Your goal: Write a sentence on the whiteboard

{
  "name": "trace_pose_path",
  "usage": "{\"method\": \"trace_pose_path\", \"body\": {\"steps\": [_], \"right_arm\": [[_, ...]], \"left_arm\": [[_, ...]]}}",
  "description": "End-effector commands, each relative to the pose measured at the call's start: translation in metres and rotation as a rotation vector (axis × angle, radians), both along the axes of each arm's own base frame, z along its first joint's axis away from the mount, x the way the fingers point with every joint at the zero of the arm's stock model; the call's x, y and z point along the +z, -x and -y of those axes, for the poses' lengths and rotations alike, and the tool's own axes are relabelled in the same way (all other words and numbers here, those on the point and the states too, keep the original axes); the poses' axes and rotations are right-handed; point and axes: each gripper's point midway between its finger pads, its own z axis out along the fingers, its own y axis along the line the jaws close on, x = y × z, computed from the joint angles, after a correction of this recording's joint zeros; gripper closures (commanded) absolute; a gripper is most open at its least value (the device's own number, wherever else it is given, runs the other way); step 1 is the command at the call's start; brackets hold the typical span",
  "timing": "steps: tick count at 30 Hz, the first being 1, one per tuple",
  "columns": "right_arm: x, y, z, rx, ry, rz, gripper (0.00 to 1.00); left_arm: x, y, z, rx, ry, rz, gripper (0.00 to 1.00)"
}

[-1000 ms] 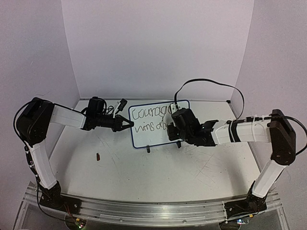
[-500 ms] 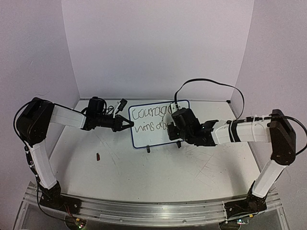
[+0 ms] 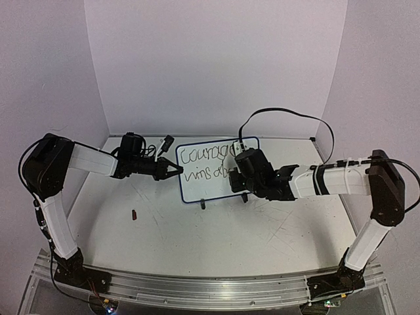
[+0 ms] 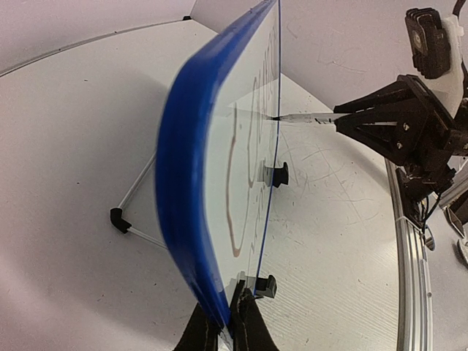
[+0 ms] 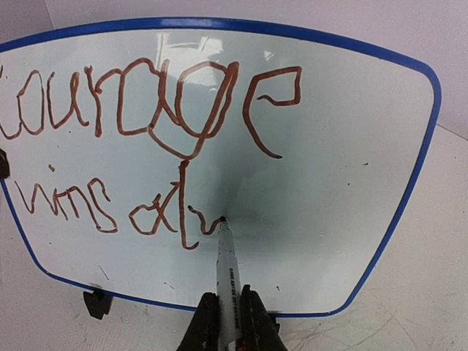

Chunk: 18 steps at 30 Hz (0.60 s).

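Note:
The whiteboard (image 3: 207,172) stands upright on two black clip feet at the table's back middle. It fills the right wrist view (image 5: 329,161) and shows edge-on in the left wrist view (image 4: 186,168). The sentence (image 5: 146,110) reads "Courage" above "wins al" and a fresh curve. My left gripper (image 3: 176,169) is shut on the board's left edge (image 4: 223,322). My right gripper (image 5: 227,322) is shut on a grey marker (image 5: 227,278) whose tip touches the board at the end of the last stroke. The marker also shows in the left wrist view (image 4: 307,117).
A small dark red marker cap (image 3: 134,214) lies on the table left of centre. A wire stand leg with a black foot (image 4: 117,218) sticks out behind the board. White walls close in the back and sides. A metal rail (image 3: 197,289) runs along the near edge.

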Motion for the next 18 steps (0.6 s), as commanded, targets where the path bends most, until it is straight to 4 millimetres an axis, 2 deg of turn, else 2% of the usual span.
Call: {"method": "trace_pose_path", "body": {"steps": [1,10,15,18], "right_arm": [[0.002,0.001,0.005,-0.028,-0.037,0.005,1.0],[-0.007,0.009,0.014,-0.048,-0.028,-0.016,1.0],[-0.002,0.006,0.017,-0.068,-0.024,-0.001,1.0],[0.012,-0.002,0.013,-0.076,-0.026,0.041,1.0]], "left_arm": [[-0.018,-0.027,-0.017,0.121,-0.126,0.069,1.0],[-0.016,-0.027,-0.017,0.121,-0.126,0.07,1.0],[-0.017,-0.026,-0.017,0.119,-0.126,0.067,1.0],[-0.017,-0.027,-0.017,0.12,-0.126,0.069,1.0]]}}
